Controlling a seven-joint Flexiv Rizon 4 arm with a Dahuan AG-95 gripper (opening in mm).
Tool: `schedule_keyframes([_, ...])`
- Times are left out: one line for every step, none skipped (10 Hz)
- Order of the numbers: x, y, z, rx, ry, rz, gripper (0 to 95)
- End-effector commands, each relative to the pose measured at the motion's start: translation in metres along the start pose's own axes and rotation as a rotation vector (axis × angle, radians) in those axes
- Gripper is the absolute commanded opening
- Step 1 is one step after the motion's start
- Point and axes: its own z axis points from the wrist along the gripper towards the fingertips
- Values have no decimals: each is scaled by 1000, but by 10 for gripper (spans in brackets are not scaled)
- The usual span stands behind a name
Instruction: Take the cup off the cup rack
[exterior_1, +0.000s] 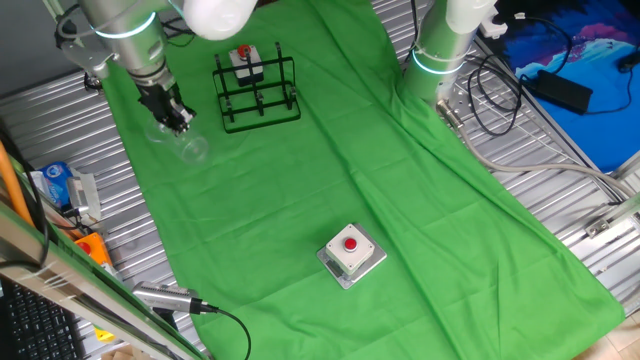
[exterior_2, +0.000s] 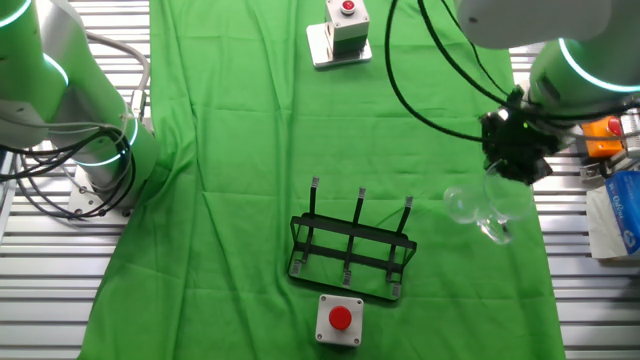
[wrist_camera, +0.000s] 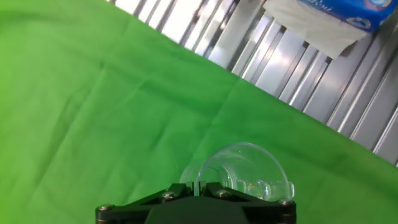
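Cup (wrist_camera: 249, 168) seemingly in pincer (wrist_camera: 200, 186)

hand view: gripper (wrist_camera: 198, 205) cut off at 6 o'clock edge, fingertips unseen; cup (wrist_camera: 244, 169) base hidden behind it. blue box (wrist_camera: 348, 11) cropped at 1 o'clock. fixed views: clear cup (exterior_1: 187, 145) outline faint, grip contact unclear

Green cloth (exterior_1: 420, 200) drapes a ribbed metal table (exterior_1: 60, 130).

Gripper (exterior_2: 495, 163) holding clear cup (exterior_2: 475, 212), well right of black cup rack (exterior_2: 351, 251), green cloth (exterior_2: 240, 150)
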Motion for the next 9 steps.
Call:
schedule_keyframes([-9,14,2,7,2,58,0])
schedule_keyframes([-14,23,2,7,1,85,0])
schedule_keyframes([-18,29,1,7,1,103,0])
schedule_keyframes([-19,30,0,6,0,111,0])
schedule_keyframes([-23,36,-2,6,-1,132,0])
schedule_keyframes([-25,40,-2,5,-2,144,0])
schedule_keyframes([-26,44,0,4,-3,155,0])
schedule_keyframes([-26,50,2,6,-2,161,0])
schedule_keyframes([-27,54,4,7,-1,166,0])
